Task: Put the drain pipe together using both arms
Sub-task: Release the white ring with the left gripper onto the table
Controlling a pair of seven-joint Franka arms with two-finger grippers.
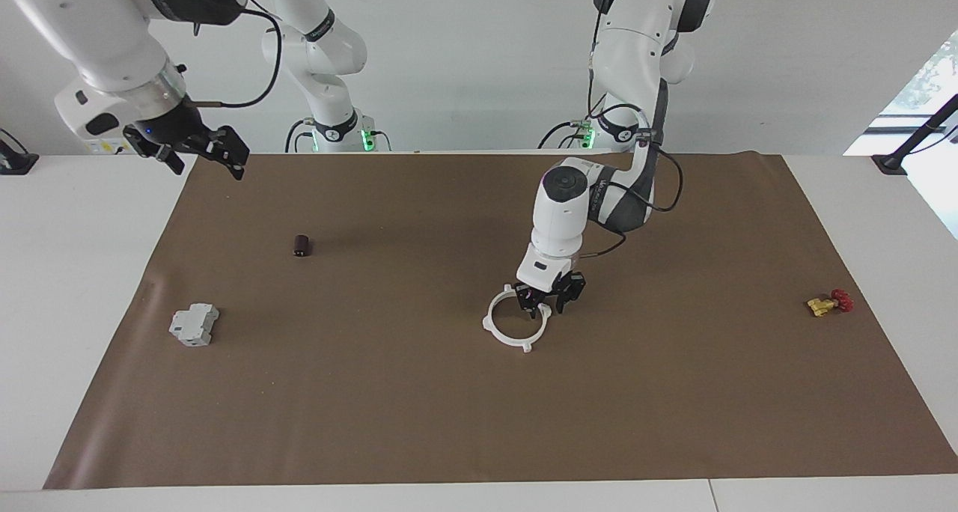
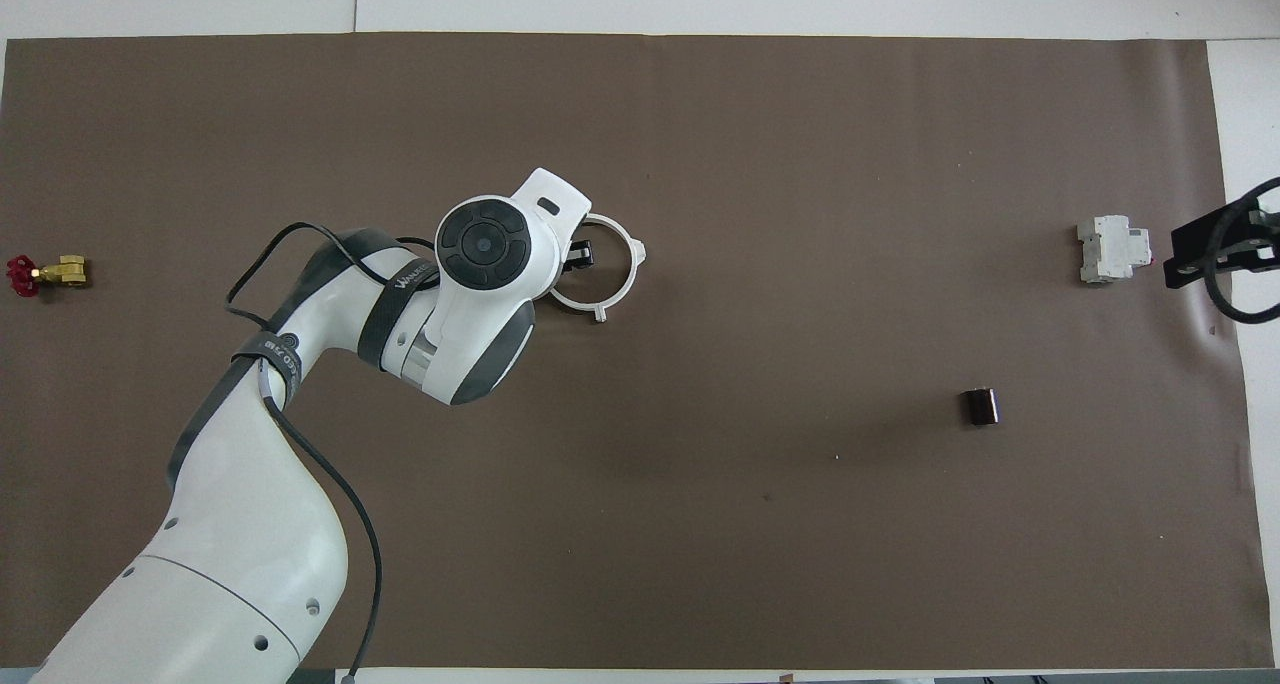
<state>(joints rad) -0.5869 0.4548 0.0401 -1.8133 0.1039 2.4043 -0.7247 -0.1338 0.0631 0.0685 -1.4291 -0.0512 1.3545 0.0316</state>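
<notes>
The drain pipe (image 1: 509,340) is one thin white ring with outer tabs, lying on the brown mat near the table's middle; it also shows in the overhead view (image 2: 632,274). My left gripper (image 1: 550,302) is down at the ring's rim on the side toward the left arm's end, with one finger inside the ring and one outside. Its fingers stand apart and look open. In the overhead view the left wrist covers that part of the ring, and only one finger (image 2: 580,254) shows. My right gripper (image 1: 202,153) is moving, raised and open over the mat's corner at the right arm's end.
A grey blocky box (image 1: 194,325) lies toward the right arm's end, with a small dark cylinder (image 1: 301,245) nearer to the robots. A yellow valve with a red knob (image 1: 829,303) lies at the left arm's end. The brown mat (image 1: 479,422) covers most of the table.
</notes>
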